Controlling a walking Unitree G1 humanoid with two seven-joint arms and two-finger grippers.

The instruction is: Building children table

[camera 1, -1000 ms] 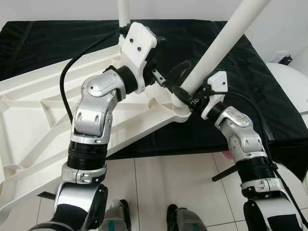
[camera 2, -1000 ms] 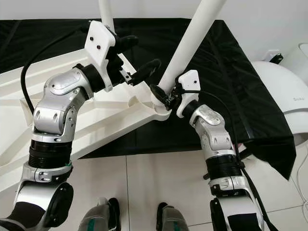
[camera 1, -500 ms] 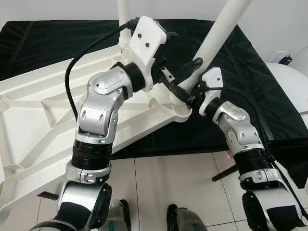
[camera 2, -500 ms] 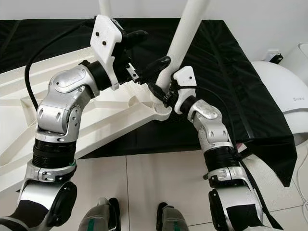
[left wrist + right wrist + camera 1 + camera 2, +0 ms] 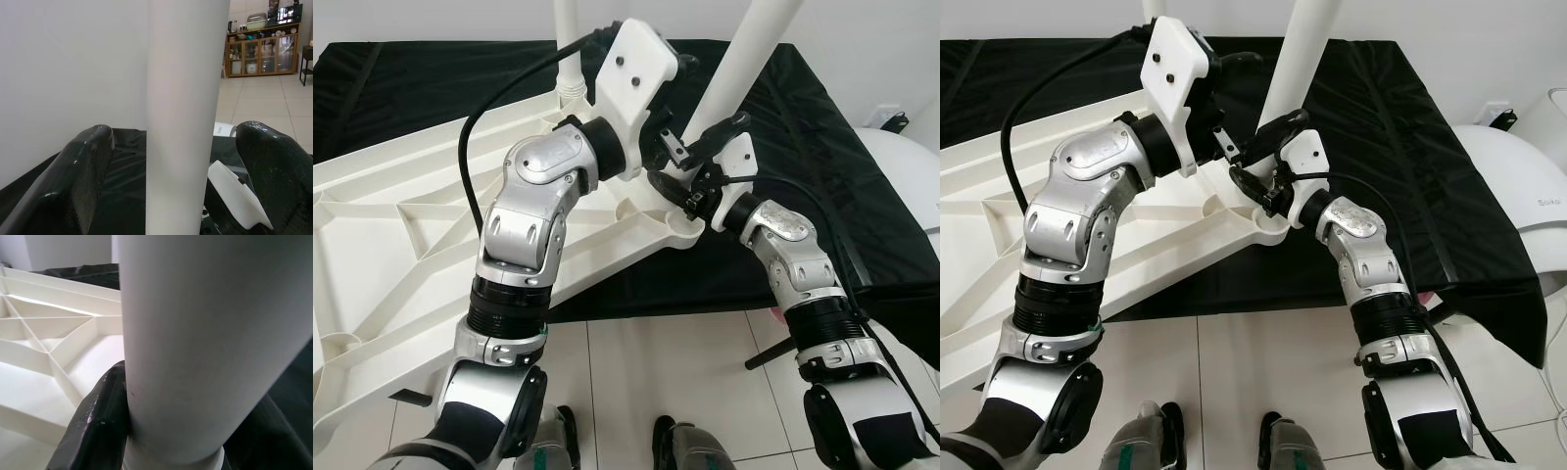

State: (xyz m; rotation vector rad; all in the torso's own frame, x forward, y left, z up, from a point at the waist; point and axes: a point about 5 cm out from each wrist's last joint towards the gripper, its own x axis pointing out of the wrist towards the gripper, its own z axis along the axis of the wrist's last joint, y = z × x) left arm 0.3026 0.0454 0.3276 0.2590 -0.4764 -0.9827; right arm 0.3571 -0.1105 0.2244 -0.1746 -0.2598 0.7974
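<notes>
The long white plastic table leg now stands much closer to upright than it did a second ago, when it leaned well over toward the robot's right; its foot sits at the round corner socket of the upturned white ribbed plastic tabletop. The right gripper has kept its hold low on the leg, its black fingers clamped on the tube just above the socket, while the left gripper has swung in from beside the leg and now straddles it higher up, fingers apart on either side with a visible gap, not yet pressing. To my eye this means the leg is being trued up over its socket, and the next step is probably to steady it with both grippers and push or twist it home; I cannot tell whether it is already seated. A second white leg already stands fitted at the far corner. The tabletop lies underside up, partly on a black cloth spread over a low surface, with its near end overhanging the pale tiled floor. A white rounded appliance sits to the right, and the left wrist view looks past the leg to a wooden glass-fronted cabinet across the room.
</notes>
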